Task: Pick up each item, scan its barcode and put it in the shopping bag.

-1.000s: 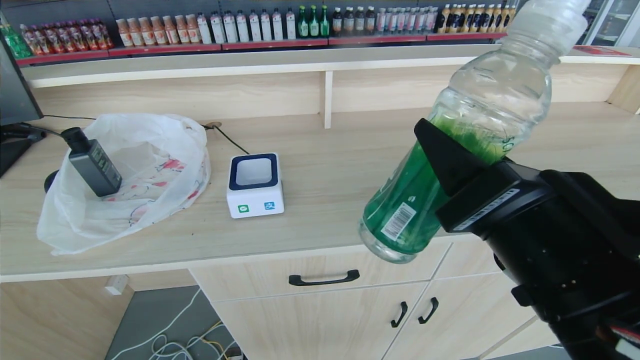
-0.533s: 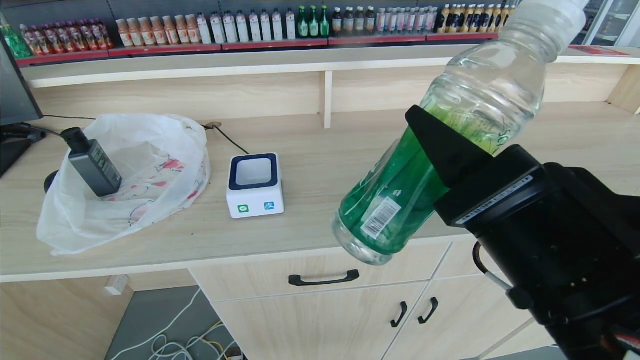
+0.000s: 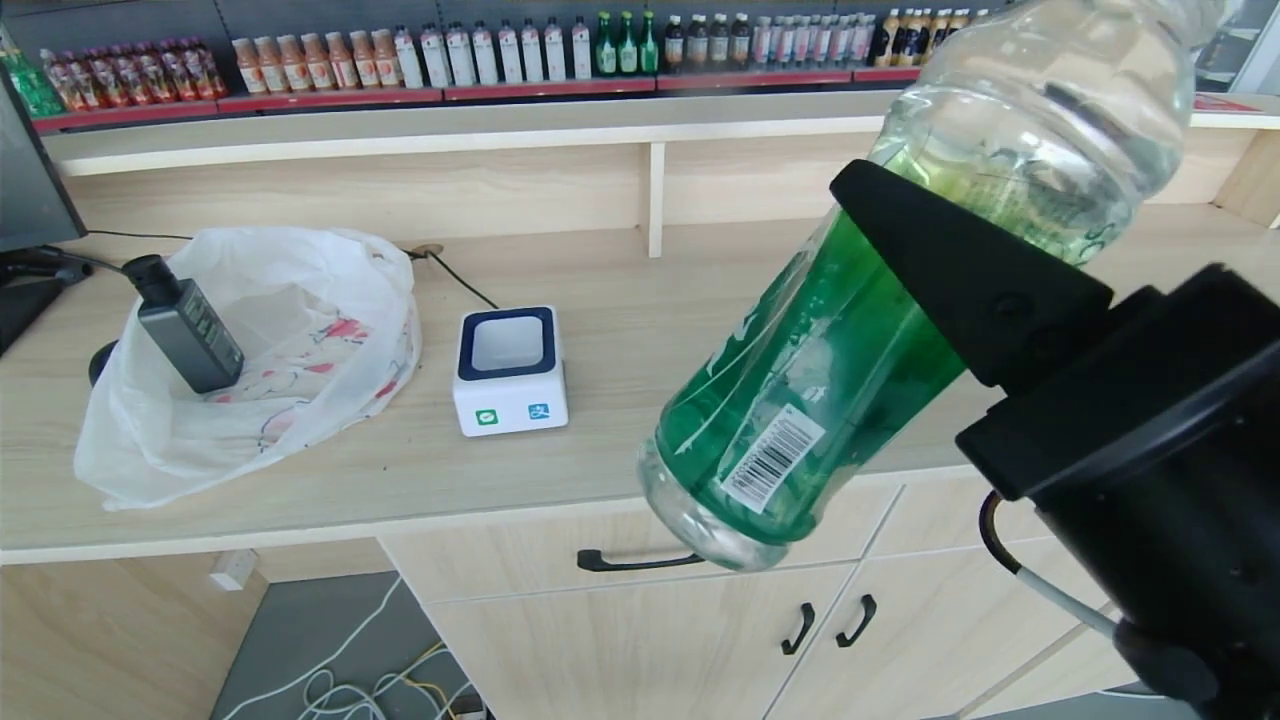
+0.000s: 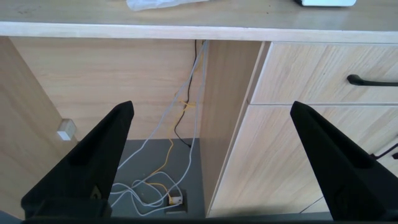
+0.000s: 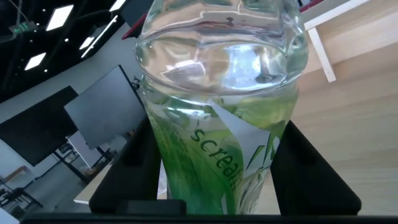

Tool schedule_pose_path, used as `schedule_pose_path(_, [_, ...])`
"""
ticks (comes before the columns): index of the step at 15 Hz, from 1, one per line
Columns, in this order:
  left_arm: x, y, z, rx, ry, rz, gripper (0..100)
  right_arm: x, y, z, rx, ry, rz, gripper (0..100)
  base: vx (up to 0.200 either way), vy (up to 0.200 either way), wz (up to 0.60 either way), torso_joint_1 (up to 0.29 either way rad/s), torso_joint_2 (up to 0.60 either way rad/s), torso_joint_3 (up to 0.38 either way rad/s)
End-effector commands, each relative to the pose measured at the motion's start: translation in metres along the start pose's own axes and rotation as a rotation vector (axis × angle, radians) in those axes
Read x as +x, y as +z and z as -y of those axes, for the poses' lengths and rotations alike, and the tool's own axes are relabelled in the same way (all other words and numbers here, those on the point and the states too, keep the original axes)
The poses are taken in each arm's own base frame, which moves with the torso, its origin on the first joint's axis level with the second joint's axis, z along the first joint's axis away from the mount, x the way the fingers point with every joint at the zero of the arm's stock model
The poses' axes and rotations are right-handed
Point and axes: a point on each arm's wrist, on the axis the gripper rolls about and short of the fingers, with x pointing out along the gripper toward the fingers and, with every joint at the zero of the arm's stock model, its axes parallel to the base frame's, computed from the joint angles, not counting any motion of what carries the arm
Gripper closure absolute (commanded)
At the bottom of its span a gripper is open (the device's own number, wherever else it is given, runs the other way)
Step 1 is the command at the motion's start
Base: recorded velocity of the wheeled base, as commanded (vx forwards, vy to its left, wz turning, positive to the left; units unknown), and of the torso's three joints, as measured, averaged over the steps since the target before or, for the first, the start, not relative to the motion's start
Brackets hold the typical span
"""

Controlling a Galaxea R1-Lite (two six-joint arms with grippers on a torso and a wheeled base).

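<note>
My right gripper [image 3: 930, 300] is shut on a clear bottle with a green label [image 3: 830, 370], held tilted in the air above the counter's front edge at the right; its base and barcode face down and left. The same bottle [image 5: 217, 124] sits between the two black fingers in the right wrist view. A white plastic shopping bag [image 3: 250, 350] lies open on the counter at the left, with a dark bottle lying in it. A white box scanner [image 3: 510, 370] stands beside the bag. My left gripper [image 4: 211, 162] hangs open in front of the counter, empty.
The wooden counter [image 3: 640, 300] has a raised back ledge with a divider [image 3: 655, 200]. Shelves of bottles [image 3: 550, 50] run along the back wall. Drawers and cabinet doors [image 3: 650, 600] are below, and cables [image 3: 340, 690] lie on the floor. A monitor [image 3: 30, 190] stands far left.
The right gripper has carried the bottle left and closer to the head camera, so bottle and gripper appear larger. The bag, dark bottle and scanner have not moved.
</note>
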Motion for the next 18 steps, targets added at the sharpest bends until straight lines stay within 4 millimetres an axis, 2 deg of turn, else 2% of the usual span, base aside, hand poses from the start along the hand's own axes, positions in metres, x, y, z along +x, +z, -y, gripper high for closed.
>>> schedule_pose_path(1, [0.0, 0.0, 0.0, 0.0, 0.001, 0.0, 0, -0.0041, 0.0113, -0.0015, 0.024, 0.011, 0.022, 100, 0.0, 0.0, 0.0, 0.0, 0.0, 0.0])
schedule_pose_path(4, [0.0, 0.0, 0.0, 0.0, 0.001, 0.0, 0, -0.0076, 0.017, -0.0034, 0.069, 0.024, 0.028, 100, 0.0, 0.0, 0.0, 0.0, 0.0, 0.0])
schedule_pose_path(18, [0.0, 0.0, 0.0, 0.0, 0.001, 0.0, 0, -0.0108, 0.0107, -0.0001, 0.09, 0.022, 0.003, 100, 0.0, 0.0, 0.0, 0.0, 0.0, 0.0])
